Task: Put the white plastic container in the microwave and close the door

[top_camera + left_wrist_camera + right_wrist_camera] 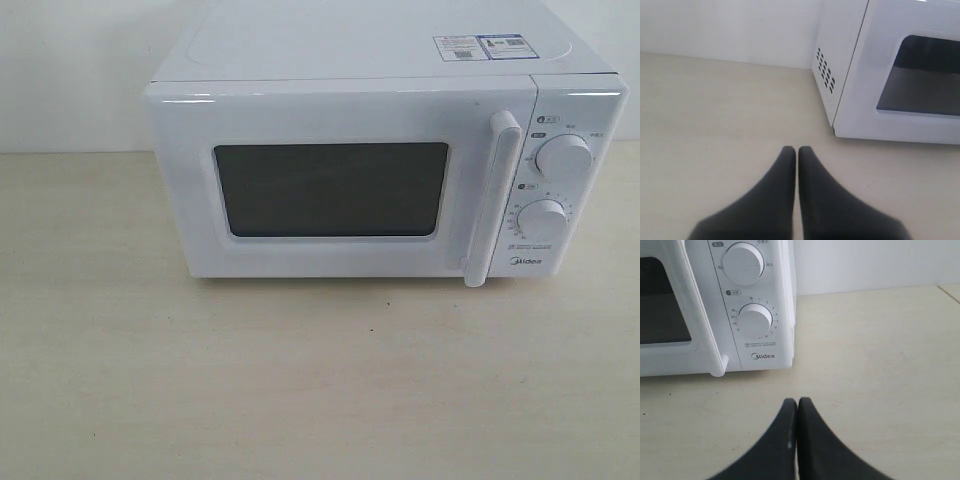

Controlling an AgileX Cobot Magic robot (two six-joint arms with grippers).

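Centrally, microwave (380, 170): white, on pale table (300, 380), white wall (70, 70) behind. Door (330, 190): shut flush, dark window, vertical bar handle (495, 200) at its right edge. Two round dials, upper (563, 157) and lower (543, 220), right of handle. Stickers (480, 46) on top. Left tool (797, 149): black fingers pressed together, empty, over bare table near the microwave's vented side. Right tool (797, 401): likewise pressed together, empty, over table before the dial panel.
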